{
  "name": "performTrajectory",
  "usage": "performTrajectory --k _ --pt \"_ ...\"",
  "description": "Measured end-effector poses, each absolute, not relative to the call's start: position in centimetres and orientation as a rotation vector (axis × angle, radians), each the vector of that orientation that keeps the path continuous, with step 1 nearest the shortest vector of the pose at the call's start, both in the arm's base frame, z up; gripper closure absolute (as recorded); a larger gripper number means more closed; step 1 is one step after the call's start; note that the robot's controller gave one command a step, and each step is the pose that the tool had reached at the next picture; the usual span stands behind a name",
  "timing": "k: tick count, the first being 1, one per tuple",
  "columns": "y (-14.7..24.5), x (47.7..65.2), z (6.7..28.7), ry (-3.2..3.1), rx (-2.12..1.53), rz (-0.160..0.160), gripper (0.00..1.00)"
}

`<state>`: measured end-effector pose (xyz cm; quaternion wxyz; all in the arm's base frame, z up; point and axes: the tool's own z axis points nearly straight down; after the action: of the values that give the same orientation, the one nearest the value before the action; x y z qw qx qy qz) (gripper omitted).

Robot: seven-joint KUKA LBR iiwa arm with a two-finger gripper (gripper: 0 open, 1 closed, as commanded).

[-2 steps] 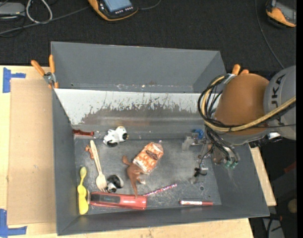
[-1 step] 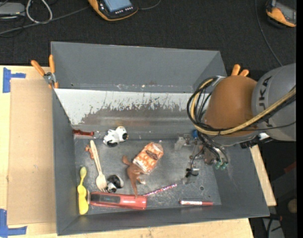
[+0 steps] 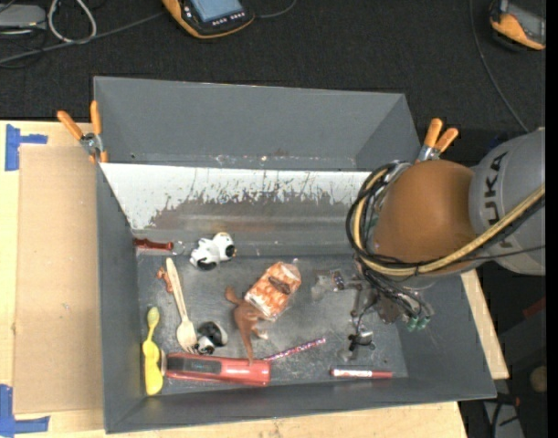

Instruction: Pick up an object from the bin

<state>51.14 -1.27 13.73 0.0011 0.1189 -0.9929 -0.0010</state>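
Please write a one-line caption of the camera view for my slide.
Pincer above the bin's right side, near a red pen; a packet, spoon and toothbrush lie further left.

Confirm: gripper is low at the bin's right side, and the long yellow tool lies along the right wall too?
Not quite. The camera view shows the gripper low at the right side of the bin, but the long yellow tool lies along the left wall.

You could read just the black letters "KUKA" on the grey arm link at the frame's right; nothing else was legible.
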Motion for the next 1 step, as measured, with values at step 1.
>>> performTrajectory --k 1 --pt "0.80 55.12 10.84 -3.137 0.177 -0.001 0.00"
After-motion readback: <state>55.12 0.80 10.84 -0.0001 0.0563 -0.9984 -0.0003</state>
